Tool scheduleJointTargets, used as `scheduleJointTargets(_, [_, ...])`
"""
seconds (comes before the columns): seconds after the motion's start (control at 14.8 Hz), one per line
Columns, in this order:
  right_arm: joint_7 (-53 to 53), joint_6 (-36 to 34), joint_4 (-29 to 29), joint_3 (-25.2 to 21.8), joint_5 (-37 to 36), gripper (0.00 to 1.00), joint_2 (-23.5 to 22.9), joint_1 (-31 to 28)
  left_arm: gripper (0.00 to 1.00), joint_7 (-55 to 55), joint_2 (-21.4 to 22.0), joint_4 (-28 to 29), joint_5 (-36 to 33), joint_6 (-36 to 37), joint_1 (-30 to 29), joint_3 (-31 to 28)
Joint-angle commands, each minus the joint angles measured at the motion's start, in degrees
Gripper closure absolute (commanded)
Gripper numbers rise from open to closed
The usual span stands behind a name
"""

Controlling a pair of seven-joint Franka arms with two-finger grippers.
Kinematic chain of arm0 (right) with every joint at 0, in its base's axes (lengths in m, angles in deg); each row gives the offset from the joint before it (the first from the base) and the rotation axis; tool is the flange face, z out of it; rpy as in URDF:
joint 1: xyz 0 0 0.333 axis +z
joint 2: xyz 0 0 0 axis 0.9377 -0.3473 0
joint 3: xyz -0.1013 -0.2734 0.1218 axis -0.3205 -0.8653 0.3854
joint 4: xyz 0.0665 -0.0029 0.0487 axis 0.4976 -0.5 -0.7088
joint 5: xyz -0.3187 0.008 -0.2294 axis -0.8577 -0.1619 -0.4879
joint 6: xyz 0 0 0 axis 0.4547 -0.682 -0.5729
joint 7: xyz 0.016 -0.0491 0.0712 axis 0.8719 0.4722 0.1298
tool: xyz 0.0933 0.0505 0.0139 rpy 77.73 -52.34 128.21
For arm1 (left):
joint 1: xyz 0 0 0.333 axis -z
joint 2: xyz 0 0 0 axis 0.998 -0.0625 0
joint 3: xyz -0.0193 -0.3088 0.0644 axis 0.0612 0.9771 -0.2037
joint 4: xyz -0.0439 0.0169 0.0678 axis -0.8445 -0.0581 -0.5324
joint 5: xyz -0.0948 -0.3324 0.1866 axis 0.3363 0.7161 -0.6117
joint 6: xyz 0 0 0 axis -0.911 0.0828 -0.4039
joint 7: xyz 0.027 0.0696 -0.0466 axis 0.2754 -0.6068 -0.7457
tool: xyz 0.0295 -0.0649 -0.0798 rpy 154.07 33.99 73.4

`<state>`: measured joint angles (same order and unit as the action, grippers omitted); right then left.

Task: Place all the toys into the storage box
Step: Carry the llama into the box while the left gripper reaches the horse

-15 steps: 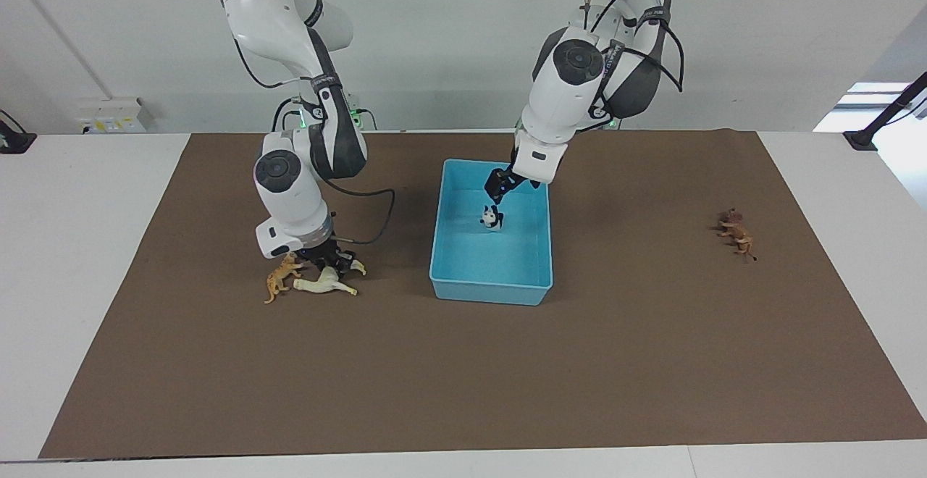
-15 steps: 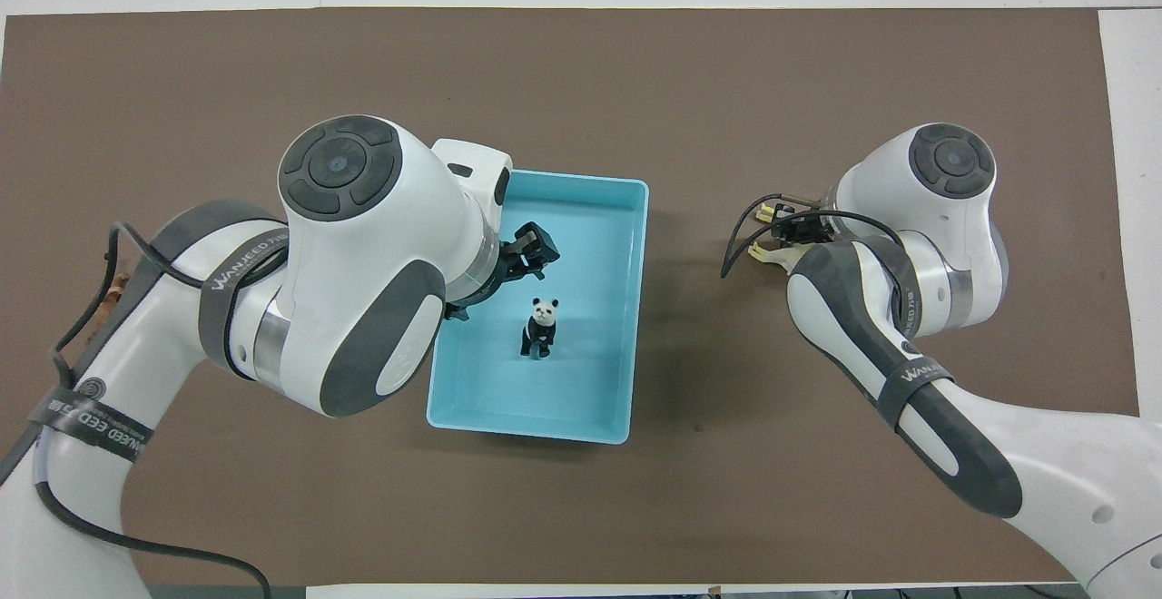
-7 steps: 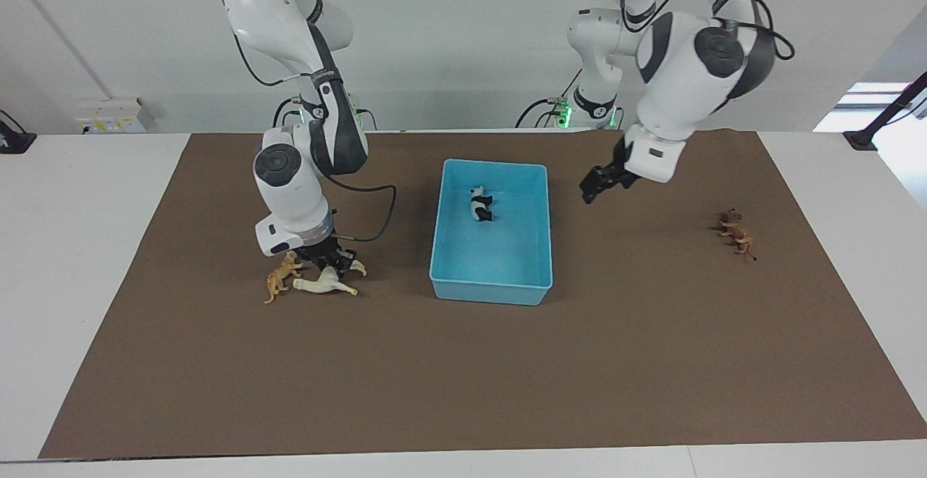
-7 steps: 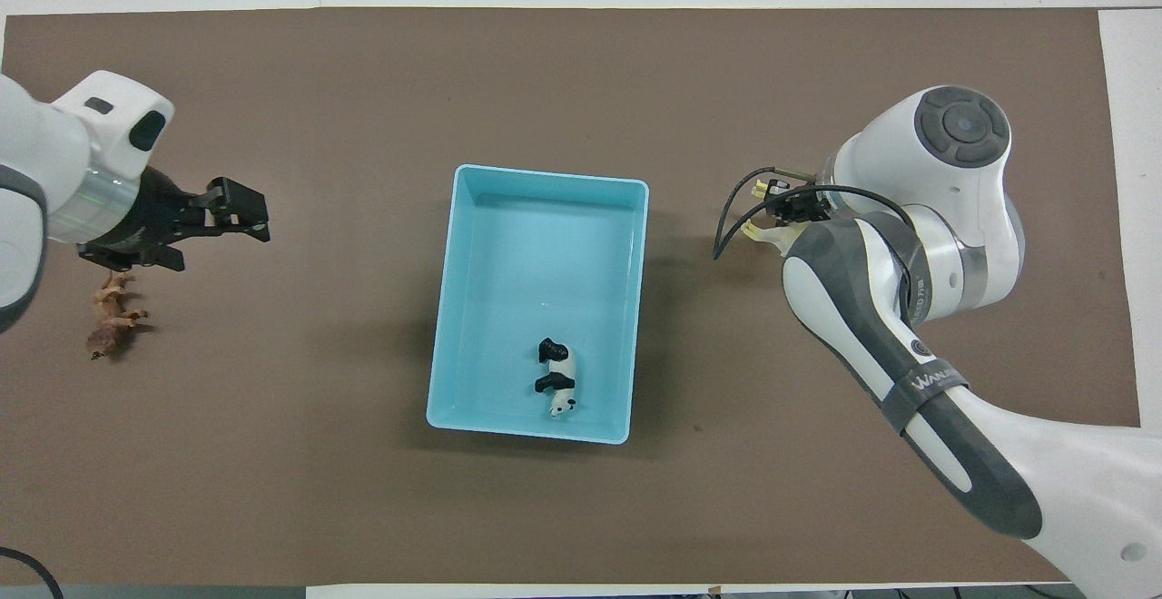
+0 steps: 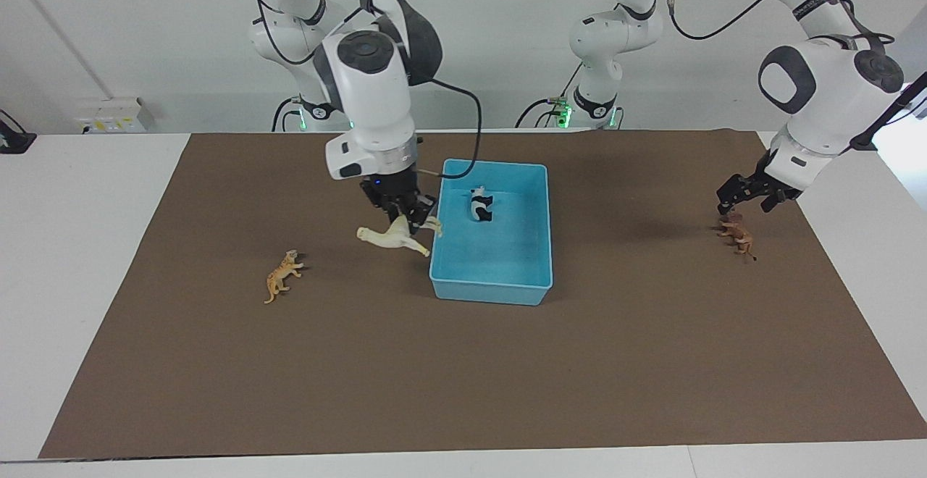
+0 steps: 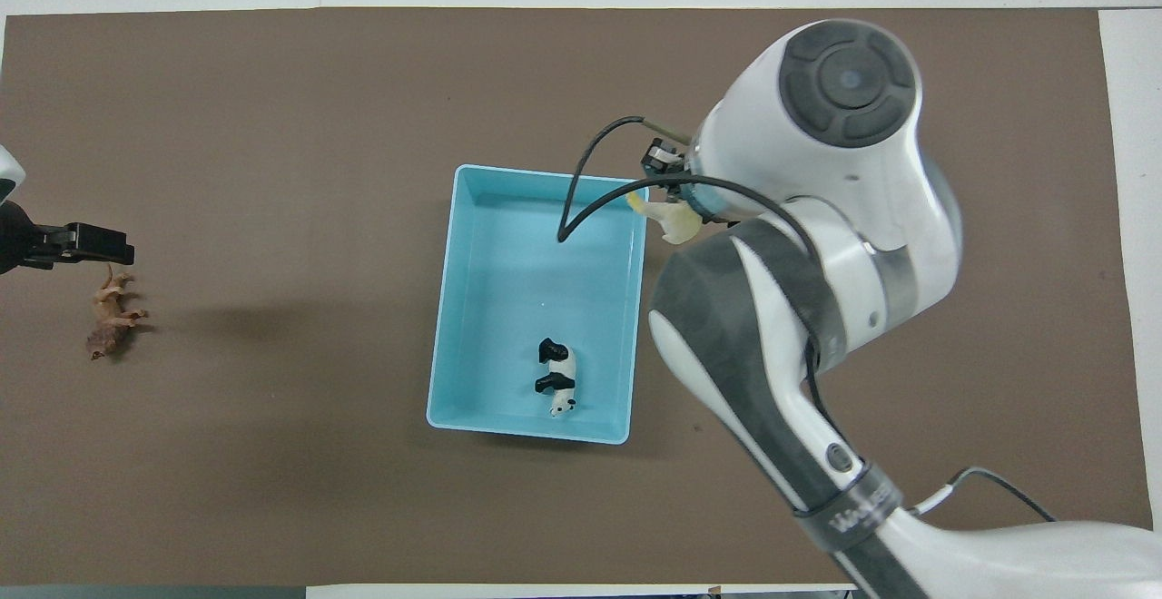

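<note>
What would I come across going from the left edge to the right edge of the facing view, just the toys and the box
Orange tiger → cream-white horse, held up by the right gripper beside the box → light blue storage box, with the panda lying in it → brown lion, under the left gripper.

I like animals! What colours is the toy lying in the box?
Black and white: the panda, clearest in the overhead view.

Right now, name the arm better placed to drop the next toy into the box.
Right. The right gripper holds the cream horse at the storage box rim; the left gripper, open, only hovers over the brown lion.
</note>
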<state>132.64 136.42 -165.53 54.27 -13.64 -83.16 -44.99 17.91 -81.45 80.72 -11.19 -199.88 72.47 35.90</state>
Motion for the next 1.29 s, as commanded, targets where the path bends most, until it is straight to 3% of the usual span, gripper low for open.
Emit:
scheduleJointTargets(0.0, [6.2,0.2,1.9,-0.2,-0.2,1.00,-1.8,4.7,0.00,4.4,0.8,6.7,-1.1,-9.2,-2.9,0.9])
scheduleJointTargets(0.2, [8.3,3.1,1.7,-0.1,1.2,0.97,-1.9,7.0,0.00,6.8,-1.6,8.6,-3.9,-14.8,-5.2,0.7])
scheduleJointTargets(0.27, [8.4,3.1,1.6,-0.1,1.2,0.82,-1.9,7.2,0.00,7.5,-1.7,9.4,-4.4,-16.7,-6.0,0.7])
scheduleJointTargets(0.34, [8.4,3.1,1.7,-0.1,1.2,0.52,-1.9,7.5,0.00,7.6,-1.6,10.8,-4.4,-18.0,-7.3,0.7])
scheduleJointTargets(0.41, [8.3,3.1,1.8,-0.1,1.1,0.10,-1.8,7.9,0.00,7.6,-1.5,11.6,-4.4,-19.5,-7.7,0.7])
scheduleJointTargets(0.47, [8.3,3.0,1.9,-0.1,0.9,0.00,-1.8,8.2,0.00,7.5,-1.6,12.4,-4.4,-21.4,-7.8,0.7])
scheduleJointTargets(0.95, [5.2,0.9,2.2,-0.7,-0.2,0.00,-1.8,6.7,0.00,5.5,-3.6,19.1,-4.4,-30.1,-10.8,0.7])
scheduleJointTargets(1.22, [-22.7,1.0,-0.6,-0.6,-1.3,0.00,-1.9,-5.5,0.00,-1.7,-4.8,19.2,-4.3,-31.0,-10.8,0.9])
